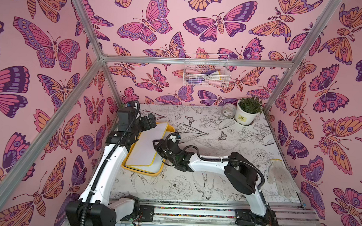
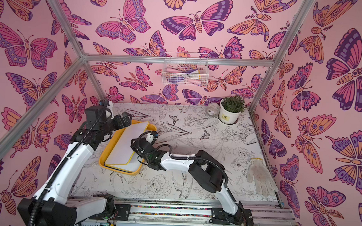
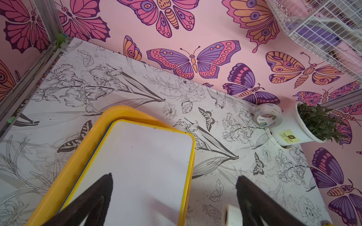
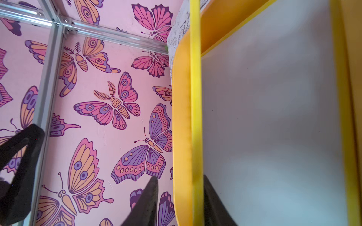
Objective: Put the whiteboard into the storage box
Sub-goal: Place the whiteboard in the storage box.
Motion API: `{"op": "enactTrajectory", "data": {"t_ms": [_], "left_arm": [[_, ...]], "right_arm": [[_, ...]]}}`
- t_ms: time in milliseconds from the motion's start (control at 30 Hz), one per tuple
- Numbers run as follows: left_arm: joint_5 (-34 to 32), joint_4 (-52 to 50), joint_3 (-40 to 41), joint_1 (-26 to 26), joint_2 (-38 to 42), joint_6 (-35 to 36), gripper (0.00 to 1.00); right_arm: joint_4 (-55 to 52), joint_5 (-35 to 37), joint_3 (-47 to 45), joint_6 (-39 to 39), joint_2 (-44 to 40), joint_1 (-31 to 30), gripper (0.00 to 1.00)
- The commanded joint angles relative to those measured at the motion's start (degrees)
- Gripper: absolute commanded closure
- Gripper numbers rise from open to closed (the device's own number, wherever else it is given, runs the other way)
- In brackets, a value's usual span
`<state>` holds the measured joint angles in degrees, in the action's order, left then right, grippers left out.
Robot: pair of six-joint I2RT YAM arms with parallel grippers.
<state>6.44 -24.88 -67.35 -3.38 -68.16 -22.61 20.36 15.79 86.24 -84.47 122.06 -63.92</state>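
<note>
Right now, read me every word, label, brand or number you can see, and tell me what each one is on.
Tape roll: a printed band with a small mark, too blurred to read.
Plant pot: a yellow label, print too small to read.
Whiteboard: blank, nothing written.
No text anywhere can be quoted with certainty.

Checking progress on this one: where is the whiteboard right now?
In both top views, the whiteboard lies in the yellow storage box at the table's left, between the left pincer and right pincer.
</note>
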Motion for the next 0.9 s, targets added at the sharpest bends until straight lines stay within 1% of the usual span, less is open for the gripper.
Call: {"op": "enactTrajectory", "data": {"t_ms": [0, 200, 400, 467, 567, 667, 867], "left_arm": [[-0.54, 0.68, 0.57, 0.39, -0.49, 0.02, 0.00], [-1.07, -0.06, 0.29, 0.48, -1.90, -0.06, 0.00], [-2.07, -1.10, -0.30, 0.56, -3.37, -0.14, 0.00], [-2.39, -1.63, -0.58, 0.80, -3.90, -0.15, 0.00], [-2.70, -2.51, -1.02, 1.00, -4.17, -0.16, 0.00], [-2.92, -2.93, -1.02, 1.01, -6.40, -0.16, 0.00], [-3.10, -3.65, -1.33, 1.00, -7.68, -0.15, 0.00]], "right_arm": [[-4.48, -3.95, 1.75, -1.48, 1.25, 0.98, 0.59], [-8.74, -5.77, 1.91, -0.85, 0.68, 1.70, 0.47], [-14.32, -5.88, 1.70, 1.86, -1.33, 2.31, 0.33], [-16.67, -5.71, 1.53, 2.90, -2.08, 2.61, 0.26], [-20.20, -5.38, 1.94, 5.17, -2.98, 2.88, 0.19], [-23.73, -4.31, 2.26, 7.53, -3.80, 3.01, 0.15], [-28.77, -1.12, 1.41, 11.96, -6.00, 3.06, 0.14]]}}
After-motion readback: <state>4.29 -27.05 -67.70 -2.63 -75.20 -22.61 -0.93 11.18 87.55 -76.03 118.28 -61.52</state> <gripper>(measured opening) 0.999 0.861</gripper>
